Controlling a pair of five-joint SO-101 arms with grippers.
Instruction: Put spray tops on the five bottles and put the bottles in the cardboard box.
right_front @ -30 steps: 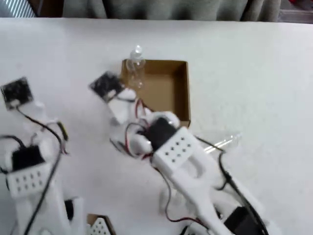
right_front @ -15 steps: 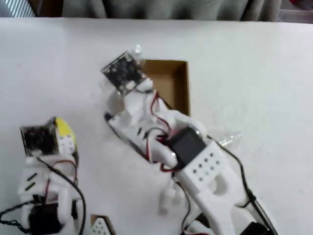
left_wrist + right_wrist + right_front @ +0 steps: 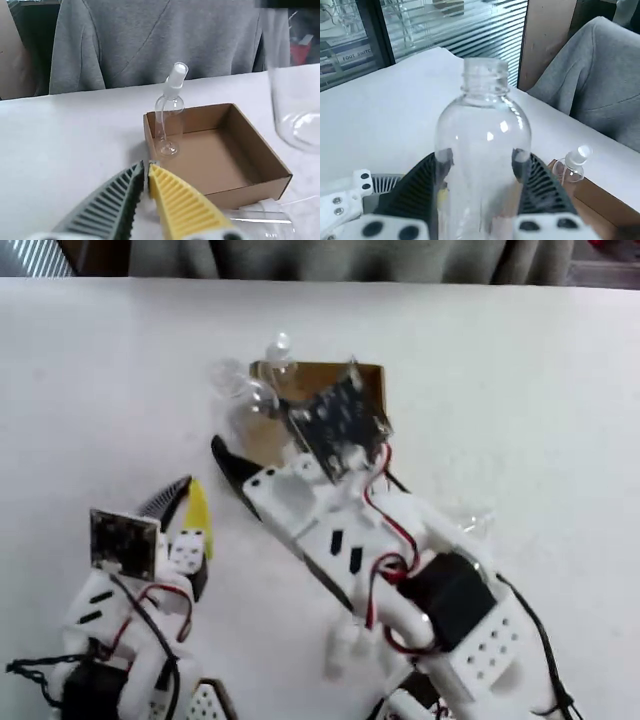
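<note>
The white bench (image 3: 520, 390) was seen to carry the cardboard box (image 3: 368, 380) at the upper centre of the high view. An uncapped clear bottle (image 3: 482, 130) was gripped by the right end effector (image 3: 480, 170) just beside the box's upper left corner, and the left end effector (image 3: 146, 170) was held closed on nothing at the lower left. A spray-topped bottle (image 3: 169, 112) was stood upright inside that same corner.

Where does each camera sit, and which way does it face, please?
High view: fixed above the table, looking down on the cardboard box; the left arm and right arm show.
Left wrist view: on the left arm, facing across the table to the box; the left gripper, shut, shows.
Right wrist view: on the right arm, facing window blinds; the right gripper clamps the uncapped bottle.
Shared: both wrist views show the capped bottle standing in the box.
</note>
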